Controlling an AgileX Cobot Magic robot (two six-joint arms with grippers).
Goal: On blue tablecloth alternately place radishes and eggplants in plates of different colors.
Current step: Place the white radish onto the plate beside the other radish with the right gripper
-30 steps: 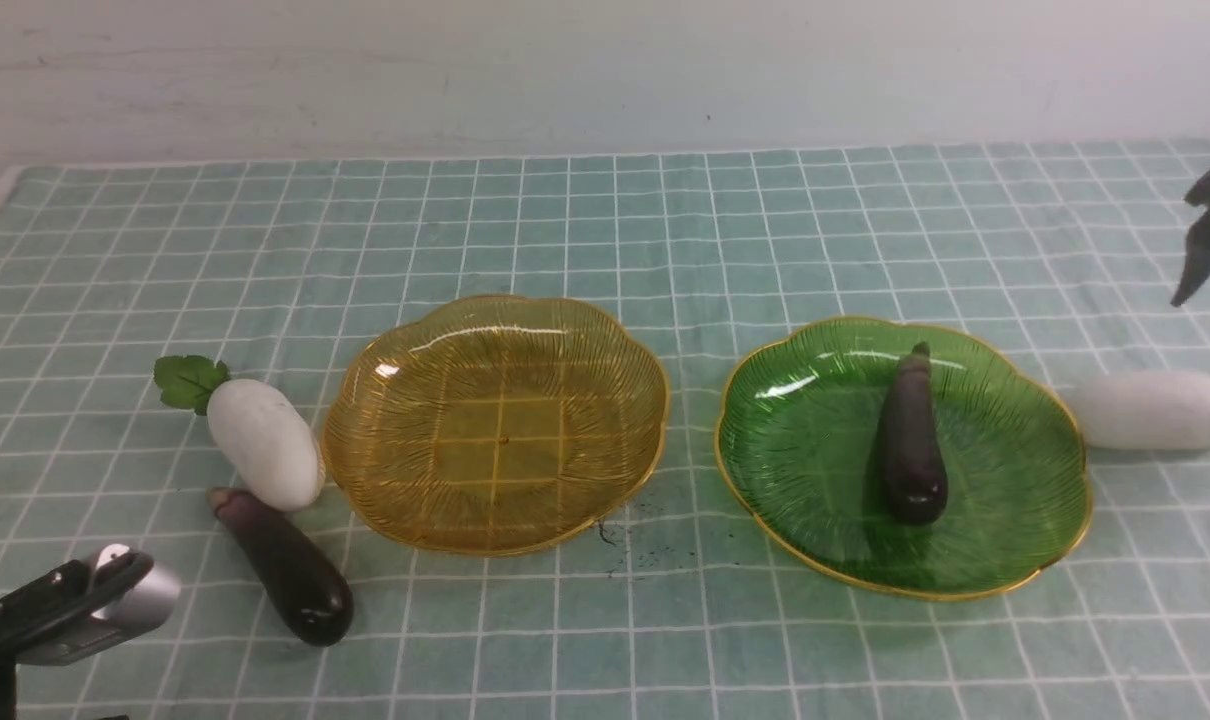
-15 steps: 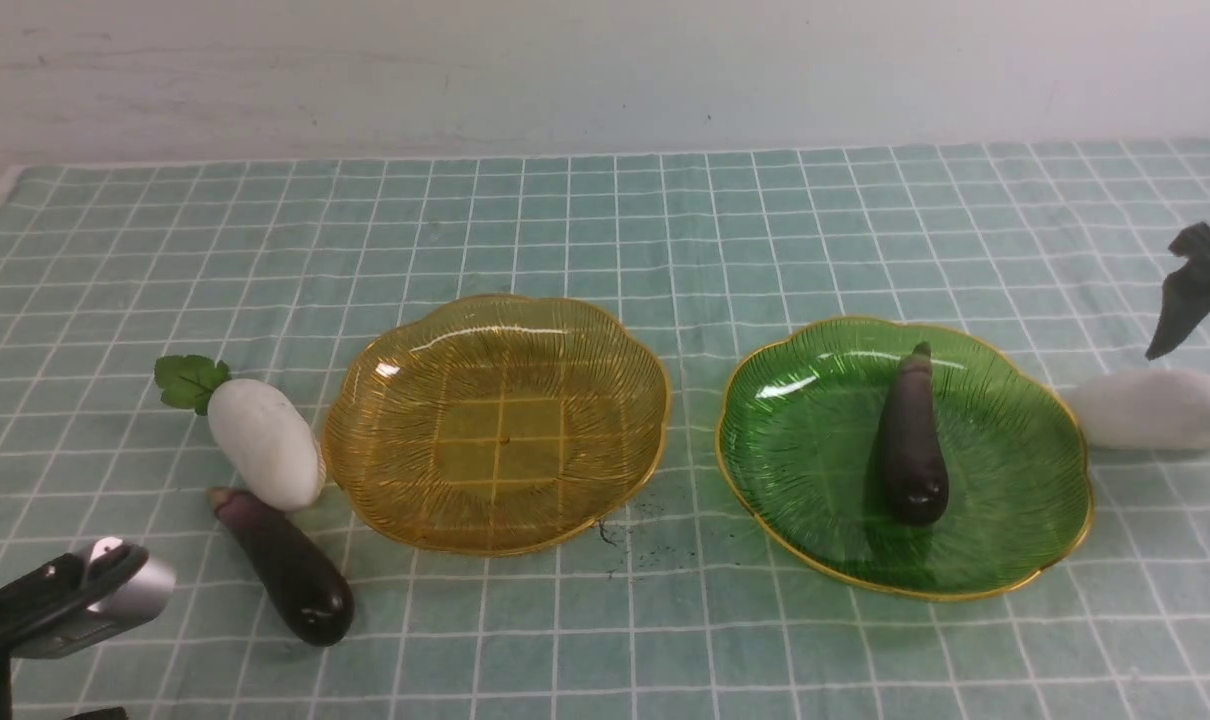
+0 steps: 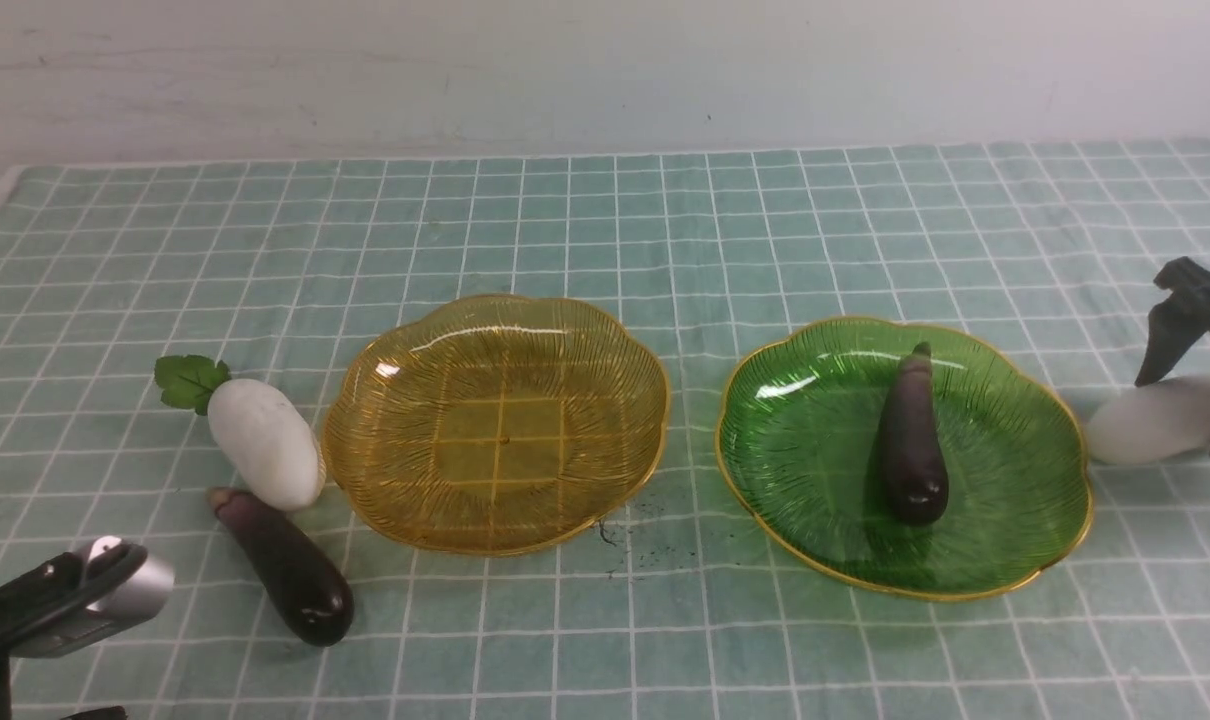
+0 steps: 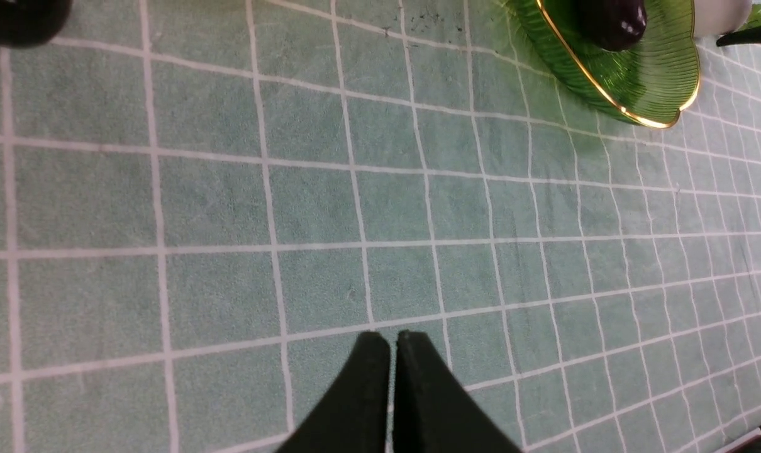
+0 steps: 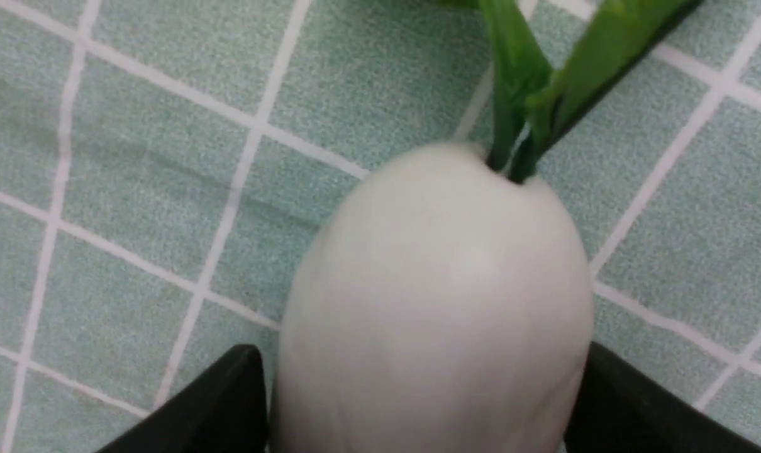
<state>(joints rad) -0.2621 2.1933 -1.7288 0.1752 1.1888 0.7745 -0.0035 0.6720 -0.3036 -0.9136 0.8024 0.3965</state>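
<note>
White toy radish lies on the blue tablecloth, just right of the green plate. Right gripper straddles it, jaws wide, 1 finger on each side, gripping nothing. The radish looks light, rigid and smooth, so probably slippery. Gripping across its thick middle, away from the leaves, seems safest. Left gripper, far left of the plate, is closed and empty.

front: right radish leaf end runs off frame edge; right gripper body mostly out of frame. l-wrist cam: green plate, plated eggplant, loose eggplant all clipped at edge. r-wrist cam: right radish blurred, base cut off; finger contact unclear.
</note>
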